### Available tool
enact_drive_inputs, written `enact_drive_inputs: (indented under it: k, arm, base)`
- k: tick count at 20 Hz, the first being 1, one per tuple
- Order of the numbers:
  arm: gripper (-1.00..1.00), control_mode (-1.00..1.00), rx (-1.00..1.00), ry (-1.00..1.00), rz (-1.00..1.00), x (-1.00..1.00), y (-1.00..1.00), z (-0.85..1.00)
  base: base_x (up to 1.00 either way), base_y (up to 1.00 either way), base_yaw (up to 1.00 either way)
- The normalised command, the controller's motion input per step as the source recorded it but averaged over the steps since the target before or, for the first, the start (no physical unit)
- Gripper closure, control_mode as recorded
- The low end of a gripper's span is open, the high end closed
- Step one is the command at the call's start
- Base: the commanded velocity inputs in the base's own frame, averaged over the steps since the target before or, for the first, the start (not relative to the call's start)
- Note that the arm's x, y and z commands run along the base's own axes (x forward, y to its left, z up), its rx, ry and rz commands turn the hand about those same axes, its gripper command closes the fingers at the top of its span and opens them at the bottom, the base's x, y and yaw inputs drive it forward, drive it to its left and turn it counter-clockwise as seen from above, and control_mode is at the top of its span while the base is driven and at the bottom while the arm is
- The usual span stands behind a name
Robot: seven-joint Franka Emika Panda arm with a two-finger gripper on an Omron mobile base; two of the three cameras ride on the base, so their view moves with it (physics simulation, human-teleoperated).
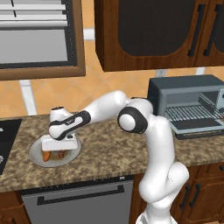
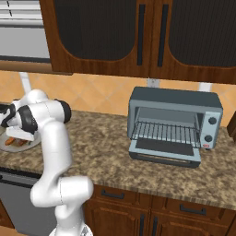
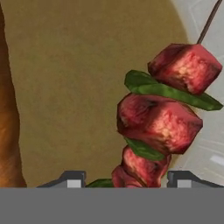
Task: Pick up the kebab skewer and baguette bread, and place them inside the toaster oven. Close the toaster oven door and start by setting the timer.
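The hand point(image 3: 127, 181) is seen half-closed around the kebab skewer point(image 3: 164, 118); whether it is gripped cannot be told. Light, slippery chunks are best pinched mid-stick.

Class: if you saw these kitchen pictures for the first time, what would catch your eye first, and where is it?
The white arm bends low over the plate at the counter's left, its gripper straddling the kebab skewer of red meat chunks. At the counter's right, the toaster oven stands with its door dropped open, its wire rack bare.
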Motion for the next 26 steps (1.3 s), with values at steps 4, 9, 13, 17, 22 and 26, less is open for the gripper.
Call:
enact_drive_inputs:
  k: [4,9,13,17,22,26]
  arm:
    - [1.0,-1.0,0.02,0.0,-0.05,-0.1,0.02,-0.11]
    - [1.0,-1.0,0.03,0.0,-0.02,-0.17,-0.08,0.0]
    - [1.0,-1.0,0.02,-0.07,0.0,-0.53,-0.43,0.4]
    - [1.0,-1.0,0.0,-0.1,0.0,-0.74,-0.86,0.73]
    - [1.0,-1.0,0.0,-0.07,0.0,-0.6,-1.0,0.51]
    - [1.0,-1.0,0.0,-0.16,0.0,-0.47,-1.0,0.24]
  base:
    - [0.0,0.0,0.0]
    - [0.0,0.0,0.0]
    - [0.0,0.0,0.0]
    - [0.0,0.0,0.0]
    - [0.0,0.0,0.0]
    - [0.0,0.0,0.0]
